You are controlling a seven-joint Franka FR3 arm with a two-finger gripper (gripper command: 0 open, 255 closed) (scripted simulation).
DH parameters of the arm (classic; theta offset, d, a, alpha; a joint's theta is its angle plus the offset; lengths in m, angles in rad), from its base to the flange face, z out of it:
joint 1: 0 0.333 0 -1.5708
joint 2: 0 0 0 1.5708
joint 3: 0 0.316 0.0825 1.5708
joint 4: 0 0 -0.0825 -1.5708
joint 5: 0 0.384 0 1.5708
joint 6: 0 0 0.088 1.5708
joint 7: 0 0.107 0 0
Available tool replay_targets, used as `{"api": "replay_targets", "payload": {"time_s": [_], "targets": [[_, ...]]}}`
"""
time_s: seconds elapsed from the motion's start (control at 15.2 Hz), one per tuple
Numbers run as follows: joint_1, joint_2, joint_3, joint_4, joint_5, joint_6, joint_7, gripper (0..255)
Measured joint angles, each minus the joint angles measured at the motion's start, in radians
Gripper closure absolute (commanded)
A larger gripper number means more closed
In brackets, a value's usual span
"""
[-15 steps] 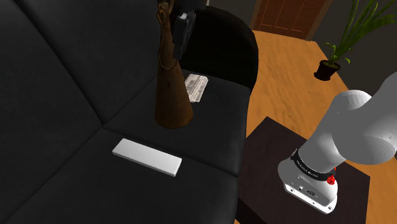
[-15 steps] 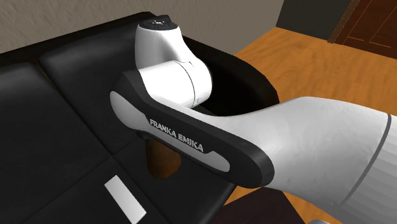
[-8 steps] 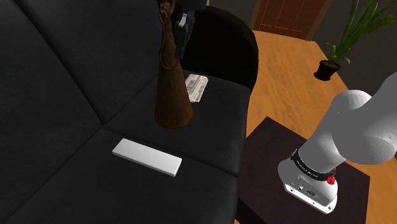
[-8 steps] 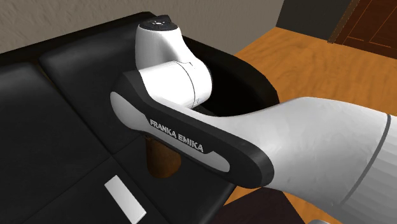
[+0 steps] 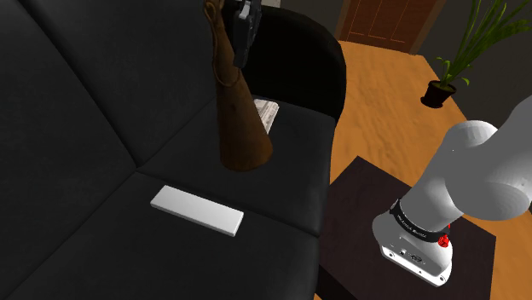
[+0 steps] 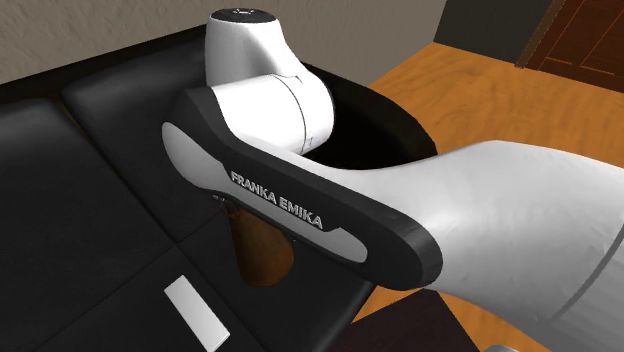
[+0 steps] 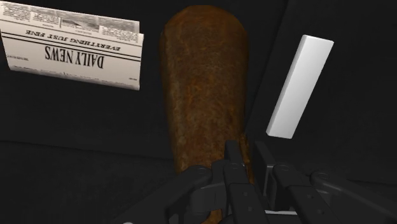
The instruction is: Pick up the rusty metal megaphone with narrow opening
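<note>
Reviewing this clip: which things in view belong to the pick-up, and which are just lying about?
Belongs to the job:
- rusty brown megaphone
- hand, shut on the megaphone's narrow end

Just lying about:
- folded newspaper, on the black sofa
- white flat slab, also on the sofa
- potted plant, on the wooden floor

A black sofa [image 5: 85, 128] spread across the shoulder view, its cushions divided by seams and its rounded armrest [image 5: 298, 68] at the far end. A flat white rectangular slab [image 5: 198, 210] lay on the seat near the seam between the cushions. A folded newspaper [image 7: 73, 48] headed "Daily News" lay flat on the cushion closer to the armrest, well apart from the slab. Beyond the sofa ran a wooden floor [image 5: 384, 102], where a potted plant [image 5: 439, 92] stood, and behind it was a brown panelled door [image 5: 388, 21].
</note>
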Motion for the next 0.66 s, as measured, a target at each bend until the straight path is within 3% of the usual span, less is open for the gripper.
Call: {"api": "replay_targets", "payload": {"time_s": [0.66], "targets": [[-0.004,0.027,-0.005,0.157,-0.009,-0.129,0.017,255]]}}
